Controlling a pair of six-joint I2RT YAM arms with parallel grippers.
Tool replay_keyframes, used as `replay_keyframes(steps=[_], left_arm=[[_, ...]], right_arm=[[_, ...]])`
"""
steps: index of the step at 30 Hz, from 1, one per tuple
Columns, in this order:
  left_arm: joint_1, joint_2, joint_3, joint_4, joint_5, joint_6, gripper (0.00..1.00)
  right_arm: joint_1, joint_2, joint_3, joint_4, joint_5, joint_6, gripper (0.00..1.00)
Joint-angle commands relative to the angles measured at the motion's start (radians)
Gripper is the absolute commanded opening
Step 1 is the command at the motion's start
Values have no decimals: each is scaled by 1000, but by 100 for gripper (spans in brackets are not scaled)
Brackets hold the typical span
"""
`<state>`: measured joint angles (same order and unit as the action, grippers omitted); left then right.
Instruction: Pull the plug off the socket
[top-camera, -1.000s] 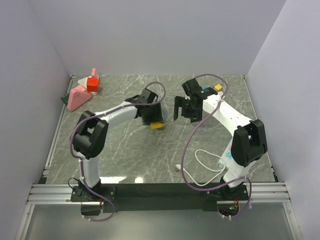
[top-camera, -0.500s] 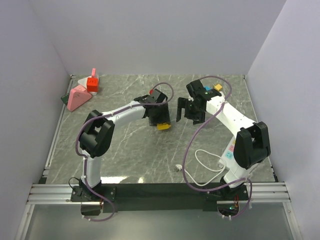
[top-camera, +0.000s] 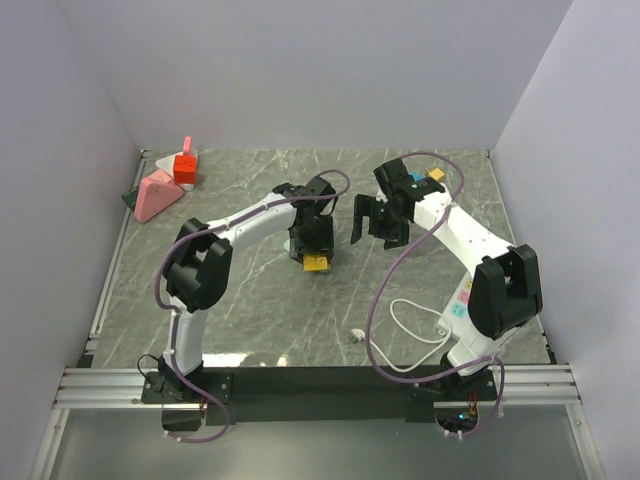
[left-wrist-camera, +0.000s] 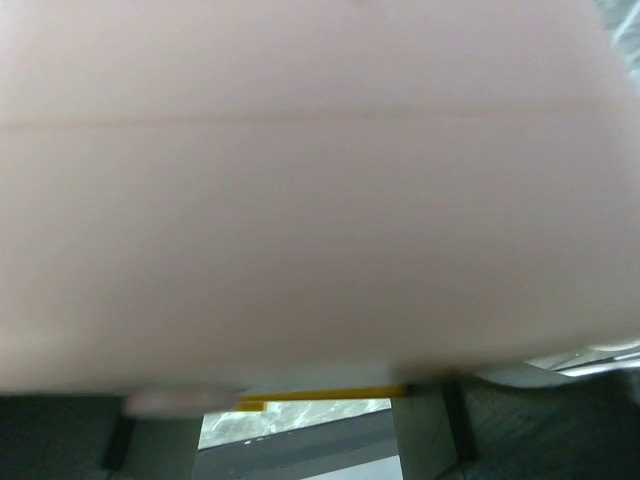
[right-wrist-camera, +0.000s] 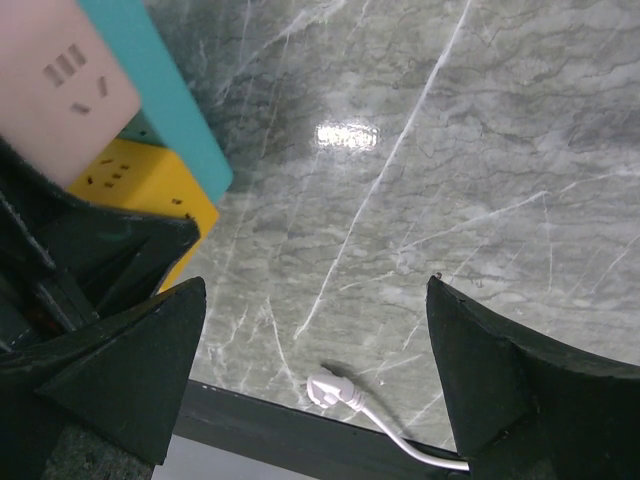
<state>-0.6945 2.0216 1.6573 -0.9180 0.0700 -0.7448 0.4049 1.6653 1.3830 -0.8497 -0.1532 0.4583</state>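
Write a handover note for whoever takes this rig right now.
Left gripper: closed on the pink-teal-yellow socket block, mid-table.
Right gripper: open, empty, just right of the block.
White plug: lying on the table near the front edge, not in the block.
Done: nothing pulled off the block yet.
Left: probably setting the block down, then gripping it with both grippers and pulling its plug off.

Table (top-camera: 240, 300): grey-green marble with pale veins. Socket block (right-wrist-camera: 150, 110): pink, teal and yellow faces (dark slots on pink and yellow). Plug (right-wrist-camera: 328, 389) and its cord (right-wrist-camera: 383, 424): white.
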Motion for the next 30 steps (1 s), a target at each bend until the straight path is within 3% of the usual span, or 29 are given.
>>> replay_keyframes(steps=[1,4,6,9,10,16,21,24,30], left_arm=[[-2,21,12,18,56,5,35],[-2,38,42,7,53,8,39],[-3,43,67,-18,44,13,47],[-3,39,130,-44,21,15,65],[-3,31,171,-50,10,13,75],[1,5,311,-79,-15,7,94],[24,-44,288,-56,-15,1,96],[52,-153,193,8,-53,1,96],[222,-343,-175,281,51,76,97]], right_arm=[[-9,-62,2,15,-16,-10,97],[-9,-70,-6,17,-17,-10,97],[-8,-73,-6,17,-19,-10,97],[-9,-76,-2,14,-17,-10,97],[-9,-73,1,11,-17,-12,98],[-12,-58,33,-8,-9,-23,99],[-15,-44,65,-11,1,-23,100],[-20,-42,86,12,-35,-26,100],[-18,31,117,146,-197,-21,100]])
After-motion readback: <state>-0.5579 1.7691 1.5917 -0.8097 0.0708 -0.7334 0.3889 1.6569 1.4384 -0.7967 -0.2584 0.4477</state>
